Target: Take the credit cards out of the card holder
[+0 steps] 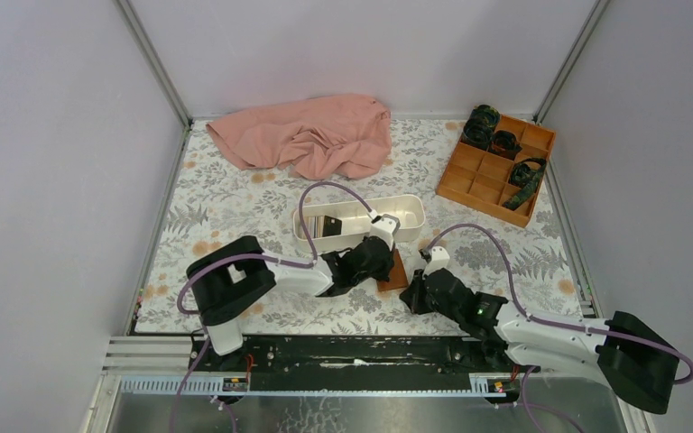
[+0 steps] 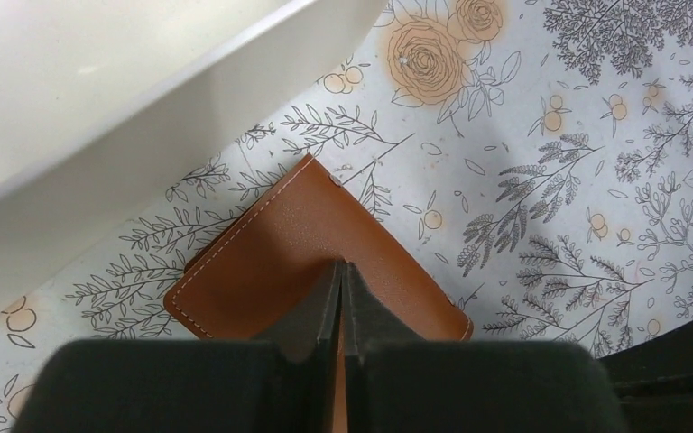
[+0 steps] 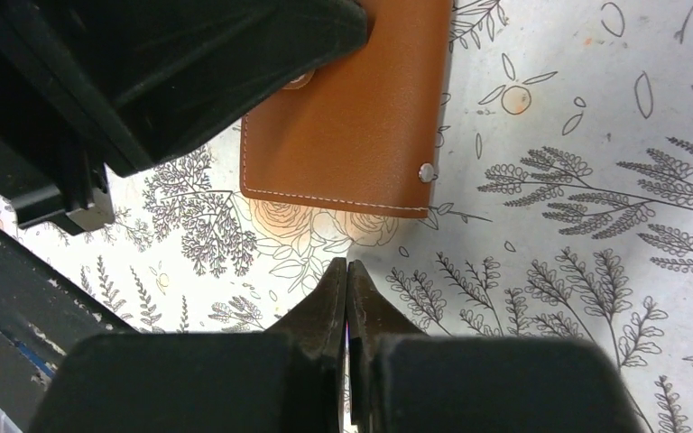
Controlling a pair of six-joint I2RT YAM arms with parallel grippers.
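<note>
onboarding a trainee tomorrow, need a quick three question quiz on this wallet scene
1. True or false: the wallet lies spread open.
2. The left gripper and right gripper are: A) both open B) both shut C) one open, one shut
3. Fill in: just behind the wallet sits a long white ____.
Key: 1 false, it is folded shut. 2 B. 3 tray.
</note>
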